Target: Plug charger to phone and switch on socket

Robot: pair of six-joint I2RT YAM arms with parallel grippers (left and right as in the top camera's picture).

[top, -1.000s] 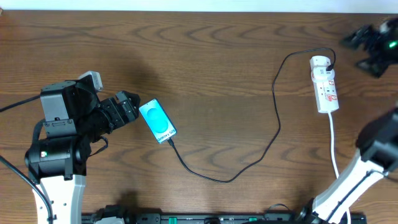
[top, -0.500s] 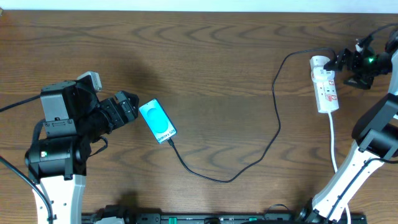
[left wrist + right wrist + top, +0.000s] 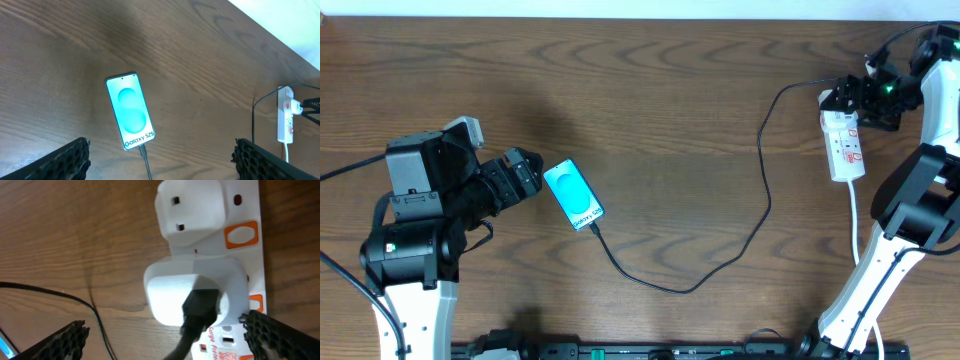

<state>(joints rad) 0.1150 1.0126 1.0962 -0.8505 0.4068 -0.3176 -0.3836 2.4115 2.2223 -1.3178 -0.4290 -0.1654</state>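
Observation:
The phone (image 3: 573, 194) lies screen up on the wooden table, with the charger (image 3: 760, 215) plugged into its "Galaxy S25" end (image 3: 139, 141). The thin black cable loops across the table to a white adapter (image 3: 192, 292) seated in the socket (image 3: 846, 143), a white power strip with orange switches (image 3: 242, 234). My right gripper (image 3: 853, 101) hovers open over the socket's far end, its fingers either side of the adapter. Just left of the phone, my left gripper (image 3: 527, 172) is open and holds nothing; the left wrist view shows the phone (image 3: 130, 111) ahead of it.
The socket's white cord (image 3: 856, 235) runs toward the front edge beside the right arm's base. The table's far edge lies close behind the socket. The left arm's body (image 3: 415, 215) stands at the left.
My right arm has swung left from the far right corner until its open gripper is over the socket's far end. The left arm, phone and cable have not moved.

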